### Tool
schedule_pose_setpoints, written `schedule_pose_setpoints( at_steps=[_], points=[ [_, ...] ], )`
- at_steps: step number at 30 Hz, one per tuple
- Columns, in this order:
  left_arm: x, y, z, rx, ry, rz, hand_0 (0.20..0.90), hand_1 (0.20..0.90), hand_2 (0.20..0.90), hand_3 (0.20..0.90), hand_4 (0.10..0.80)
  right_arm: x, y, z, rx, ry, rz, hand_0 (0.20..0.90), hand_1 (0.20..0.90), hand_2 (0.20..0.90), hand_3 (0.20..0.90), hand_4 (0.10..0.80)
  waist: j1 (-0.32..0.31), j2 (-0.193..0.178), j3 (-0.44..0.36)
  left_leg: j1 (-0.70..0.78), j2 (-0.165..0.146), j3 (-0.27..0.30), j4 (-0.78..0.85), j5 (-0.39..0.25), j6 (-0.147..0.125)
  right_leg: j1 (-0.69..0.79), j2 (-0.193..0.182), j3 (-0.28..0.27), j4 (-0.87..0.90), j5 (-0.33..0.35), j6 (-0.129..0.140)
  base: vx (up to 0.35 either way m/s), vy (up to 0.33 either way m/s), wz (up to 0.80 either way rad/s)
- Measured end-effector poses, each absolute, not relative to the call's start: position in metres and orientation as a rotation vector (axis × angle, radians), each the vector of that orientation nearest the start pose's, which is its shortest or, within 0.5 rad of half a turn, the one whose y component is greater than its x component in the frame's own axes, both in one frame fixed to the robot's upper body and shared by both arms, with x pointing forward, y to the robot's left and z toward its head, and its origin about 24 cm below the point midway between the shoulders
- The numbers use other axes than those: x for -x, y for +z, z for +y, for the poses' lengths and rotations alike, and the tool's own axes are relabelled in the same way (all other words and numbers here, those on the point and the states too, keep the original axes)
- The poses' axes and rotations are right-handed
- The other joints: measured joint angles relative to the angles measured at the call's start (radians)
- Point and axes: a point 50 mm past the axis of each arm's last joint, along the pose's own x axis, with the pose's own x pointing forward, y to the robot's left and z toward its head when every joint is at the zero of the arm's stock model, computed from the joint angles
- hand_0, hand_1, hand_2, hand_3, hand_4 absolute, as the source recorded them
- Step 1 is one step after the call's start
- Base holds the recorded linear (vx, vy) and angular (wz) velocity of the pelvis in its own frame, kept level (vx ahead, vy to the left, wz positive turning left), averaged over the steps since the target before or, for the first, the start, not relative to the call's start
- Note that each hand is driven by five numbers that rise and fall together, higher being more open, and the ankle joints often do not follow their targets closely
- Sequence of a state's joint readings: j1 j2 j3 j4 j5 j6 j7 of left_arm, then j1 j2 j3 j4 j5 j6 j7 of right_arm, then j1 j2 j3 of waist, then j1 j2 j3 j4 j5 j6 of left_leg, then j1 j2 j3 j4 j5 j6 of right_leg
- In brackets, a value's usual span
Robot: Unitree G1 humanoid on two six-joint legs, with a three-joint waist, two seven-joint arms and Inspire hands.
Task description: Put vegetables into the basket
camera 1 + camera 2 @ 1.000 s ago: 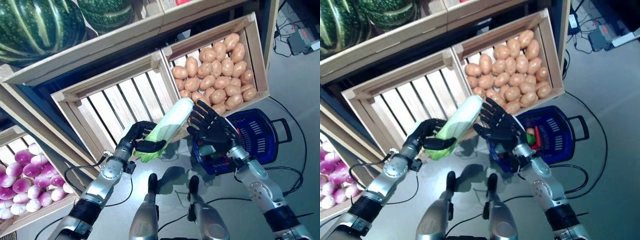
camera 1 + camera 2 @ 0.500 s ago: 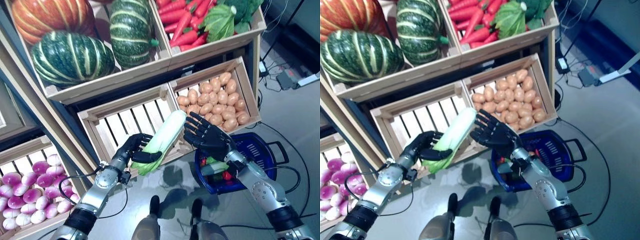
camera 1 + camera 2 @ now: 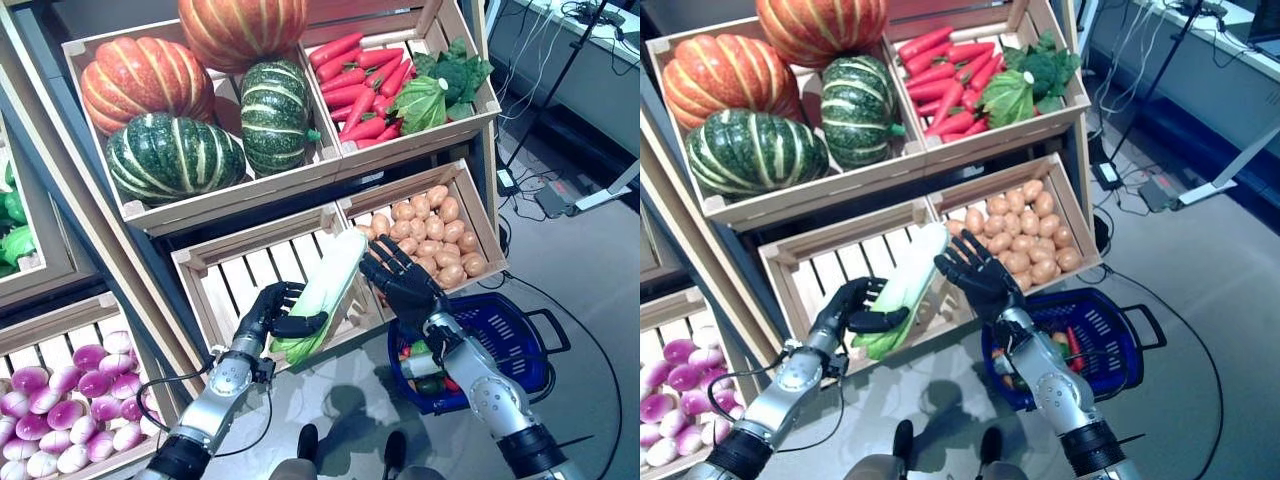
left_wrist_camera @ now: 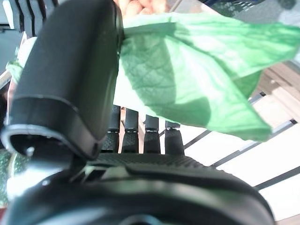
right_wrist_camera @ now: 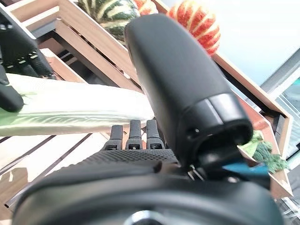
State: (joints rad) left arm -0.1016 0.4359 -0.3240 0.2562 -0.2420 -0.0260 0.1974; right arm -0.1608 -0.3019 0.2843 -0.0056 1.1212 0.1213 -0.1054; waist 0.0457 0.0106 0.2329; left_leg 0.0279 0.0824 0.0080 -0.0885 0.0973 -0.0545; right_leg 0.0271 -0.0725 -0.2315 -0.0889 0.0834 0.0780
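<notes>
My left hand (image 3: 272, 312) is shut on a long pale green cabbage (image 3: 322, 292) and holds it slantwise in front of an empty wooden crate (image 3: 250, 275). Its green leaf end shows in the left wrist view (image 4: 197, 79). My right hand (image 3: 405, 283) is open, fingers spread, right beside the cabbage's white upper end, which shows in the right wrist view (image 5: 75, 108). The blue basket (image 3: 505, 340) stands on the floor below my right arm. It holds a few vegetables (image 3: 425, 365), red and green among them.
A wooden stand with slanted crates rises ahead. A crate of potatoes (image 3: 430, 225) is just behind my right hand. Crates of pumpkins and carrots are above. Purple-white turnips (image 3: 60, 410) lie at lower left. Cables run over the floor at right.
The camera has tilted up, so more of the stand shows. My left hand still holds the cabbage. My right hand is still close beside the cabbage's upper end.
</notes>
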Motion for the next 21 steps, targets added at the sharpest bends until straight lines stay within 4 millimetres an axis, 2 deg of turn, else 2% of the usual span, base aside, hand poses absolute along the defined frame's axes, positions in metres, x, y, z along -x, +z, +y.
schedule_pose_setpoints(
  at_steps=[10,21],
  points=[
    [-0.256,0.002,0.185,-0.249,0.041,0.185,0.300,0.300,0.300,0.300,0.400,-0.272,0.058,-0.121,-0.787,0.232,0.248,0.900,0.900,0.900,0.900,0.800,0.000,-0.004,-0.012,0.000,0.000,0.000,0.000,-0.001,0.001,0.001,0.000,0.000,0.000,0.000,0.000,0.014,-0.002,0.00],
    [-0.257,0.011,0.183,-0.386,0.033,0.101,0.300,0.300,0.300,0.300,0.400,-0.266,0.049,-0.109,-0.750,0.284,0.340,0.900,0.900,0.900,0.900,0.800,0.000,-0.008,-0.015,0.002,0.001,0.001,0.000,-0.001,0.002,0.002,0.001,0.001,0.000,0.000,0.000,0.006,-0.002,0.00]
  ],
)
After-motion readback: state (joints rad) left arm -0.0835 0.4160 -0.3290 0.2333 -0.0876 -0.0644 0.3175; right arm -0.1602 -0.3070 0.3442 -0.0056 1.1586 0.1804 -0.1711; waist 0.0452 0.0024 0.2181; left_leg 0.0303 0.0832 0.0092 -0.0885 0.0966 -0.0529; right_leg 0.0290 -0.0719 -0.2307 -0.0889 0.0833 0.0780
